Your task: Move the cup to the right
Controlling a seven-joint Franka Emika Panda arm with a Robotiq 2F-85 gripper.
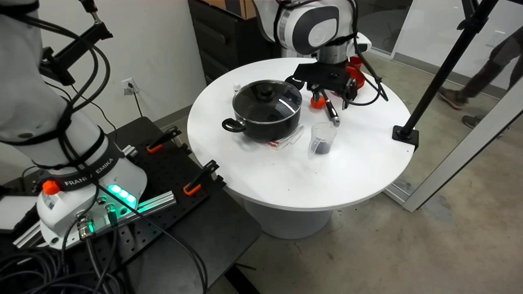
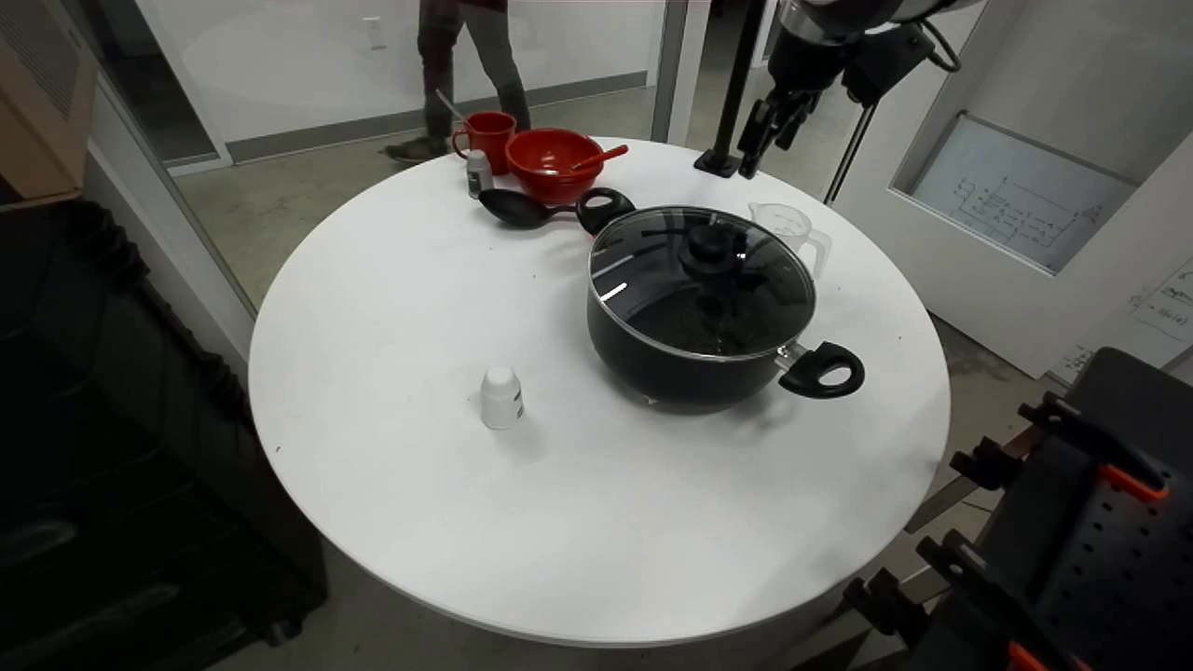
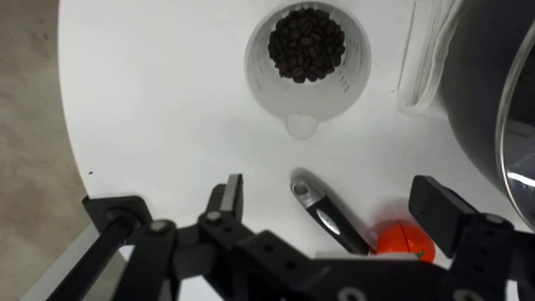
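arm [image 1: 312, 30] reaches over the table [image 1: 261, 175], gripper [image 3: 328, 190] pointing down near the cup [image 3: 308, 99], jaws parted wide.

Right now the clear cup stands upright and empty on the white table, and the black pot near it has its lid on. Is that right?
Not quite: the clear cup is not empty. The wrist view shows dark beans inside it. The rest holds: it stands upright on the white table, and the black pot near it has its lid on.
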